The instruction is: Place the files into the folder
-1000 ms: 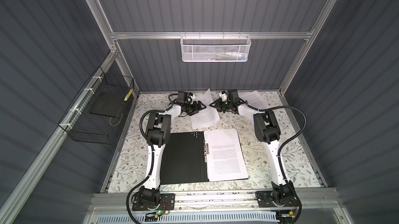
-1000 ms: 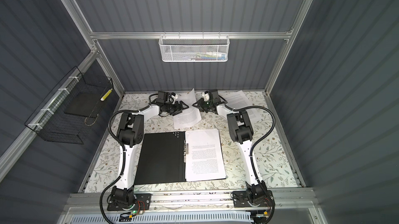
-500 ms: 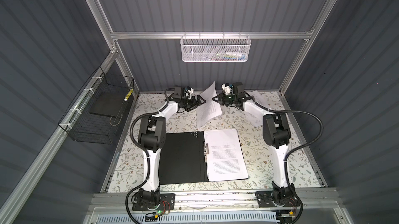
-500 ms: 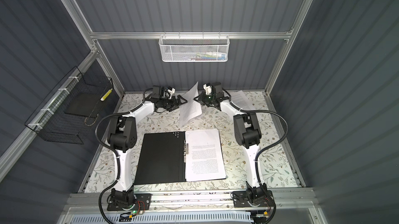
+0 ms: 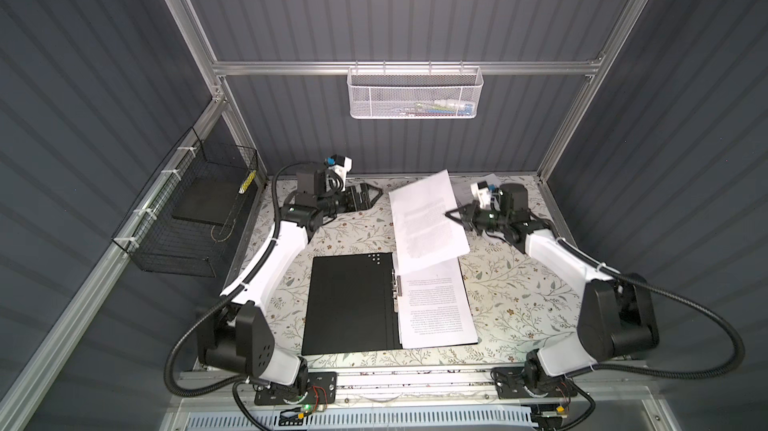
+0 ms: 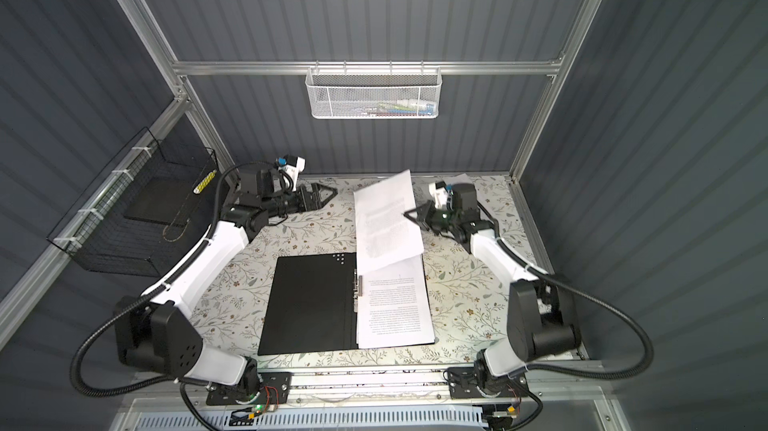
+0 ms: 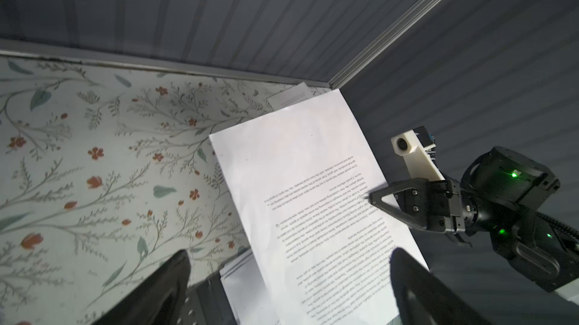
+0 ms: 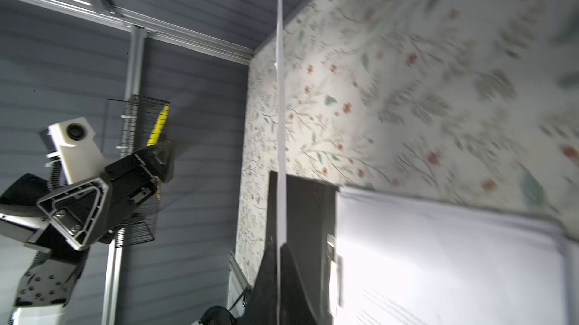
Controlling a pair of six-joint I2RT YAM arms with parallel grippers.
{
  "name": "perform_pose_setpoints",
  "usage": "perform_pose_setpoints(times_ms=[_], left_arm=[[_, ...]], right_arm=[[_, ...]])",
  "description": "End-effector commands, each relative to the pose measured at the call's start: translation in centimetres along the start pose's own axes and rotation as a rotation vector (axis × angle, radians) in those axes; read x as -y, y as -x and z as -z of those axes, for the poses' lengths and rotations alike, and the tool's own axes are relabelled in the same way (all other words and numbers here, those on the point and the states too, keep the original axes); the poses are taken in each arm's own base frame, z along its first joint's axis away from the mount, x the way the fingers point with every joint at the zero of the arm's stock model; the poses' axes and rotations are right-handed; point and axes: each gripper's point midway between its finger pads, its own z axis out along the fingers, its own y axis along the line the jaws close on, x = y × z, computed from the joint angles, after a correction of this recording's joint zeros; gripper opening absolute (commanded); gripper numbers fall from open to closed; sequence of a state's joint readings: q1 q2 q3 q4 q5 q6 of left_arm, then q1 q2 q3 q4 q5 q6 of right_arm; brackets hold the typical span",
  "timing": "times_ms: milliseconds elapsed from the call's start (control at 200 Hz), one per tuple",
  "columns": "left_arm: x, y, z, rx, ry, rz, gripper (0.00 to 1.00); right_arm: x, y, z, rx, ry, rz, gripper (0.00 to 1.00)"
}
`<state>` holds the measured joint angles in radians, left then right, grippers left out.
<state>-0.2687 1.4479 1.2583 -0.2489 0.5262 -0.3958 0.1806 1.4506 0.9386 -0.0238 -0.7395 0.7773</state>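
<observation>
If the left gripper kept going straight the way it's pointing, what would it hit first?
Most likely the lifted paper sheet, pinched by the right gripper; the left gripper points at its face, though depth is hard to judge.

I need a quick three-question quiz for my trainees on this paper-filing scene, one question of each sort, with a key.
1. True or false: the folder lies shut on the table.
2. Fill in: the left gripper's jaws stand ___.
3. The lifted sheet is pinched by: A) the left gripper, B) the right gripper, C) both.
Key: 1 false; 2 open; 3 B.
</observation>
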Motion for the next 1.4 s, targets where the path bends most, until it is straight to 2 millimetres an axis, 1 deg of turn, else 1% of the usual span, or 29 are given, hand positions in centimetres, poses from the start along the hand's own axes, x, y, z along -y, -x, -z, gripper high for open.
perform_pose_setpoints(times_ms=[0, 50, 80, 155, 210, 250, 335, 460, 605, 830, 1005, 1121, 1361, 1396], left_arm=[[-0.8, -3.1, 0.9, -0.063, 0.036, -0.018, 1.00], [-1.0, -4.0, 1.2, -0.078, 0.045, -0.025, 1.00], [-1.0, -4.4, 1.3, -0.079, 0.053, -0.032, 1.00], [-1.1, -5.3, 1.5, -0.080, 0.061, -0.039, 1.00], [-1.0, -5.9, 1.5, -0.087, 0.050, -0.046, 1.00], [-1.0, -6.4, 1.4, -0.094, 0.048, -0.047, 1.00], [-1.3, -6.8, 1.3, -0.094, 0.054, -0.056, 1.00], [-1.4, -7.1, 1.0, -0.099, 0.043, -0.050, 1.00], [-1.5, -7.6, 0.6, -0.116, 0.035, -0.032, 1.00], [-1.4, -8.3, 0.5, -0.138, 0.030, -0.023, 1.00], [-1.7, -8.8, 0.1, -0.159, 0.028, -0.006, 1.00], [-1.7, -9.0, -0.1, -0.171, 0.020, 0.011, 1.00], [-1.8, -9.3, -0.3, -0.179, 0.019, 0.034, 1.00], [-1.9, -9.4, -0.3, -0.183, 0.017, 0.037, 1.00]], right_arm=[[6.2, -4.6, 1.6, -0.058, -0.205, 0.007, 0.00], [8.5, -6.2, 1.9, -0.077, -0.265, 0.004, 0.00], [9.4, -7.1, 1.9, -0.092, -0.284, 0.003, 0.00], [10.5, -9.0, 1.4, -0.131, -0.286, 0.039, 0.00], [11.5, -9.9, 1.3, -0.137, -0.321, 0.060, 0.00], [11.7, -10.6, 1.2, -0.152, -0.314, 0.063, 0.00], [12.6, -11.5, 1.2, -0.160, -0.336, 0.068, 0.00], [12.9, -12.2, 1.5, -0.161, -0.333, 0.076, 0.00], [13.4, -12.5, 1.7, -0.144, -0.357, 0.041, 0.00], [13.0, -13.8, 1.1, -0.147, -0.346, 0.025, 0.00], [13.7, -15.0, 1.1, -0.168, -0.365, 0.013, 0.00], [13.7, -15.3, 1.0, -0.160, -0.362, -0.003, 0.00], [14.5, -15.7, 0.9, -0.130, -0.378, -0.064, 0.00], [14.4, -15.7, 0.8, -0.125, -0.372, -0.068, 0.00]])
